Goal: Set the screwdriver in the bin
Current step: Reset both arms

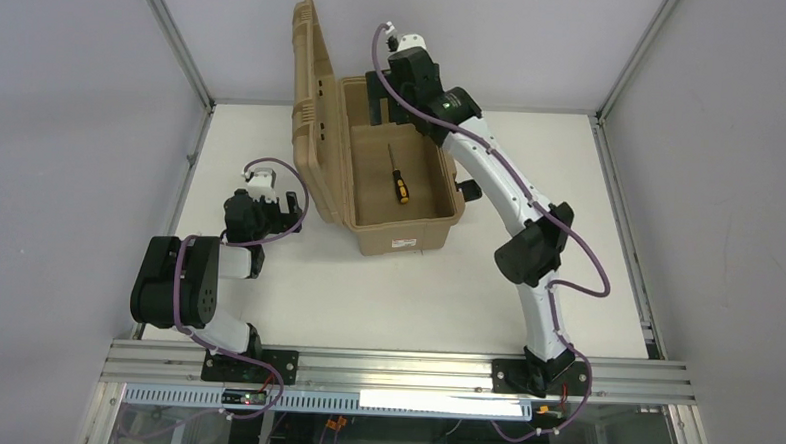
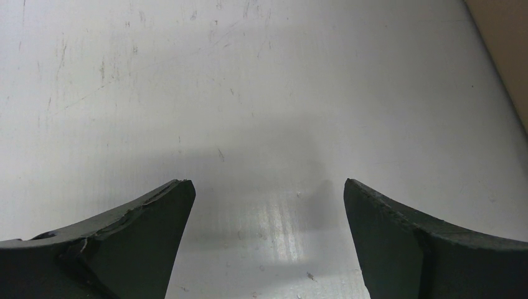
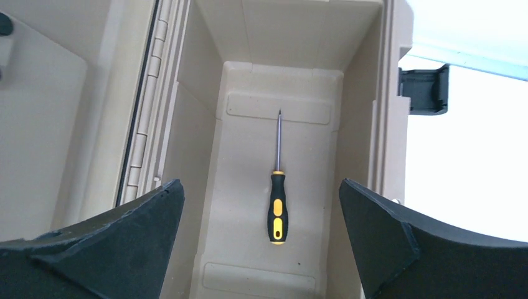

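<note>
The screwdriver [image 1: 398,178] [image 3: 278,198], black and yellow handle with a thin metal shaft, lies flat on the floor of the tan bin [image 1: 408,241] [image 3: 358,124]. The bin's ribbed lid [image 1: 306,98] stands open on the left. My right gripper [image 3: 261,190] hovers above the far end of the bin, looking straight down into it, jaws wide open and empty, well above the screwdriver. My left gripper [image 2: 268,187] hangs open over bare table to the left of the bin, holding nothing.
A black latch [image 3: 426,90] juts from the bin's right wall. The white table [image 1: 366,301] spreads in front of and beside the bin. Frame posts and grey walls ring the table's edges.
</note>
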Controlling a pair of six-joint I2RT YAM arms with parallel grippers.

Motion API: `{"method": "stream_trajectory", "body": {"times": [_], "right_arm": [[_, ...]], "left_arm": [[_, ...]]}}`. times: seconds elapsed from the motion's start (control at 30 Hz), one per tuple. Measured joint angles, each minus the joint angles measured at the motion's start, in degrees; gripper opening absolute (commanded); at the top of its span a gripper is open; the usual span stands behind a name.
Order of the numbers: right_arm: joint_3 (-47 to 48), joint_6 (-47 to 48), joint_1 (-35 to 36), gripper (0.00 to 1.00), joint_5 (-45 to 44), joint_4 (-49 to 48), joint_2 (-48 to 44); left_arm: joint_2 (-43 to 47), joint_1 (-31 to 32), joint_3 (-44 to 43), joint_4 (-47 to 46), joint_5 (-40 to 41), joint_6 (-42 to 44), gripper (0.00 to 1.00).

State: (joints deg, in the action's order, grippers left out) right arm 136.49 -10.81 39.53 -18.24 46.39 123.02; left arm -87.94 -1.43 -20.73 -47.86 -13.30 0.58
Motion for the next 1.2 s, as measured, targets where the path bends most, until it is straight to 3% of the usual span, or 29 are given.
{"method": "stream_trajectory", "body": {"times": [0.27,0.83,1.2], "right_arm": [[-0.83,4.55,-3.13,0.99,1.38,2.43,-5.60],[-16.11,9.86,-29.09,0.99,11.72,4.33,-20.59],[-21.88,11.02,-40.85,0.99,18.58,4.15,-25.27]], "left_arm": [[0.00,0.00,0.00,0.00,0.00,0.00,0.99],[0.00,0.00,0.00,0.00,-0.02,0.00,0.99],[0.00,0.00,0.00,0.00,0.00,0.00,0.99]]}}
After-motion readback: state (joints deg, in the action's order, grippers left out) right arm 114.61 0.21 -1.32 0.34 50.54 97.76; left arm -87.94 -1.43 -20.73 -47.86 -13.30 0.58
